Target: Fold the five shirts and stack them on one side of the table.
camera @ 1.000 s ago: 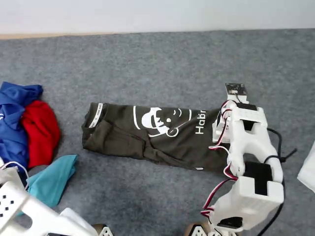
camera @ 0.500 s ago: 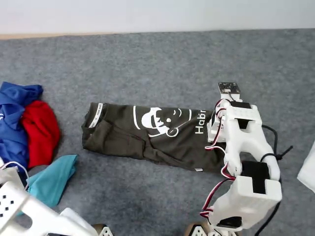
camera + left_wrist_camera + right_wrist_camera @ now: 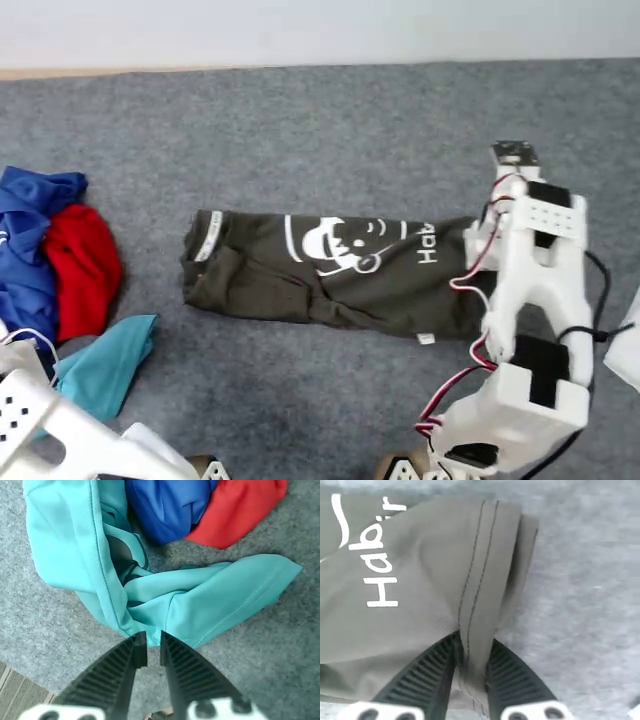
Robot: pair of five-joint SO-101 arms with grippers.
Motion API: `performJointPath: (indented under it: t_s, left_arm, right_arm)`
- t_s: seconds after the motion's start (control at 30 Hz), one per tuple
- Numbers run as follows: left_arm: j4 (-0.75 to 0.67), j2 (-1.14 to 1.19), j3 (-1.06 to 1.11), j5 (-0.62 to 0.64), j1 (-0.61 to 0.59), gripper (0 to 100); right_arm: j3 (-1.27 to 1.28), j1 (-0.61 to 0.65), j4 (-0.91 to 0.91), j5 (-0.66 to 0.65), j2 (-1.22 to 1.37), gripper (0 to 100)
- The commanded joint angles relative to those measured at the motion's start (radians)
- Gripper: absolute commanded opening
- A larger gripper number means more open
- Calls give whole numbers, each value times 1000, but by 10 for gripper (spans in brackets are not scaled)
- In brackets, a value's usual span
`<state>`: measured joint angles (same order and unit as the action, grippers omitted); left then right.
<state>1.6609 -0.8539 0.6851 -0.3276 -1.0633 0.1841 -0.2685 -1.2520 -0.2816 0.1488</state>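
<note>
A dark olive shirt (image 3: 330, 275) with a white bear print lies folded in a long strip across the middle of the table. My right gripper (image 3: 472, 642) is shut on the stitched hem at the shirt's right end (image 3: 420, 580); in the high view the right arm (image 3: 530, 260) stands over that end. A teal shirt (image 3: 105, 365), a blue shirt (image 3: 25, 250) and a red shirt (image 3: 85, 265) lie crumpled at the left side. My left gripper (image 3: 152, 637) hangs shut just off the edge of the teal shirt (image 3: 200, 600), with nothing between its fingers.
A white cloth (image 3: 628, 345) shows at the right edge of the table. The left arm's white body (image 3: 40, 420) stands at the front left corner. Grey carpet (image 3: 330, 140) covers the table; the far half is bare.
The right arm has swung to the right and pulled the olive shirt's end with it, so the shirt has slid right and lies straighter. The left arm has kept still.
</note>
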Motion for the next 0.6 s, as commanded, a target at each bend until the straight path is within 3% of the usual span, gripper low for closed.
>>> performJointPath:
  t_s: [0.0, 0.4, 0.57]
  left_arm:
    - [6, -18, -27, -6, 8, 58]
    - [8, -18, -27, -6, 8, 58]
    - [6, -15, -27, -6, 9, 58]
  right_arm:
    - [-46, -65, -4, -69, -53, 9]
    - [-216, -326, -4, -253, 130, 9]
    - [-301, -343, -102, -284, 153, 10]
